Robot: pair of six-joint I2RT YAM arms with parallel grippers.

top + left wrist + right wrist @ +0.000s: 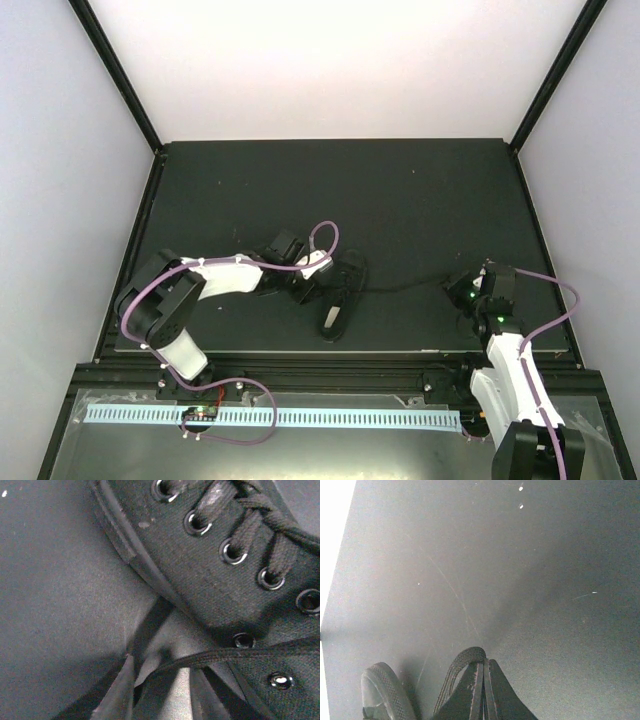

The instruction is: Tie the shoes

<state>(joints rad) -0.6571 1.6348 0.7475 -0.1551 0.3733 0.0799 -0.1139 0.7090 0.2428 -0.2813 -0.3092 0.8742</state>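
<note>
Shoe (340,298) lies near the middle of the black table (420,190), a little toward the near edge, with the left arm reaching in beside it. The left gripper (162,669) stands part open. Its fingers are set apart on either side of a thin lace strand (235,654) that comes off the eyelet row and crosses the gap, and nothing is pinched between them.

The right gripper (483,666) is clenched tight, well apart from the shoe on its right. In the overhead view a second lace (405,288) runs from the shoe straight to those jaws, so it looks held (the right wrist view also shows a lace held at the tips).

Several things could go wrong from here:
- The strand is thin and lies close to the table, so the left fingers could come together above it and trap nothing.
- They could also snag the canvas edge just beside it.
- A small shoe is likely light, so a pull from the right arm could drag or twist it instead of tightening the lace.
- The black lace is hard to pick out against the black table.
</note>
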